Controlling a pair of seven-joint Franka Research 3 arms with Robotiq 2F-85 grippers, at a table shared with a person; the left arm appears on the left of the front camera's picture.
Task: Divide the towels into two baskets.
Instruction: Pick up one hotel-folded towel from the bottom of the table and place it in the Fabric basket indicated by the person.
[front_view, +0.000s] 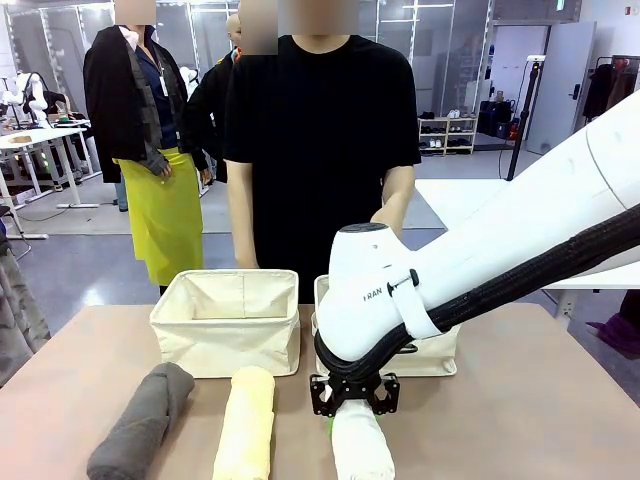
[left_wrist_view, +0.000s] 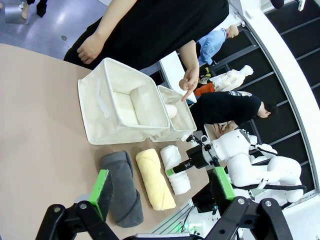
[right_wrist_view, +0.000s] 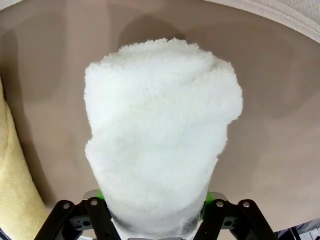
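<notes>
White towel (front_view: 362, 445) lies with its long axis pointing at the nearer basket (front_view: 445, 358), its middle pinched crosswise by the half-closed right gripper (front_view: 354, 400).

Left gripper (left_wrist_view: 162, 180) at bottom centre, jaws spread wide above the beige tabletop (left_wrist_view: 35, 125). Three rolls lie side by side just beyond it: dark grey rolled terry towel (left_wrist_view: 122, 187), pale yellow rolled terry towel (left_wrist_view: 155, 178), white rolled terry towel (left_wrist_view: 170, 155). Right gripper (left_wrist_view: 179, 169) straddles the white one mid-length. Centre frame: near cream canvas basket (left_wrist_view: 97, 120) sits just apart from far cream canvas basket (left_wrist_view: 180, 127). A pale pink towel end (left_wrist_view: 171, 111) shows inside the far one. Person's hand (left_wrist_view: 189, 85) points a finger down over it.
</notes>
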